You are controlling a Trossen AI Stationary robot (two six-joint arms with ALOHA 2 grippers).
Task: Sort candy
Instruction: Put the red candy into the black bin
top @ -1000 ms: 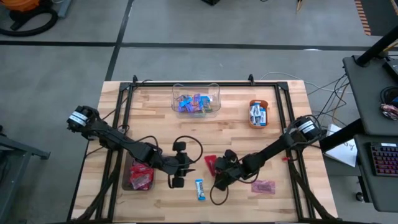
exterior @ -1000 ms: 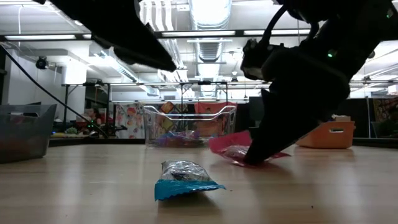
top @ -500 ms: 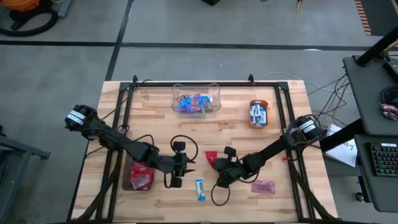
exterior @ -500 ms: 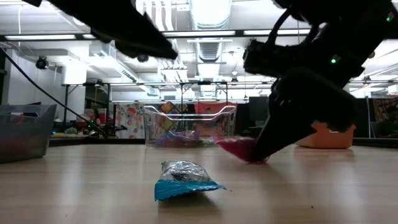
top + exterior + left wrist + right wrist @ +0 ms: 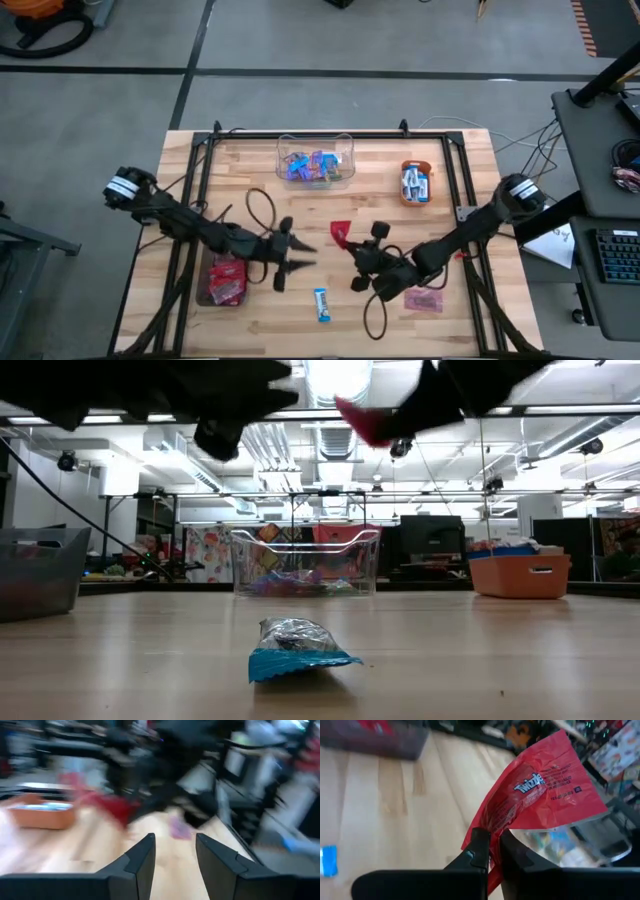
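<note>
Two arms reach over the wooden table. Held clear of the tabletop near its middle, the right gripper has its fingers pinched tight on a red candy packet. To its left, the left gripper hangs partly open with nothing between its fingers. One blue-and-white candy lies at the near edge, and a pink candy lies to its right. More candy fills the clear box at the far side, the orange bowl far right and a dark bin near left.
</note>
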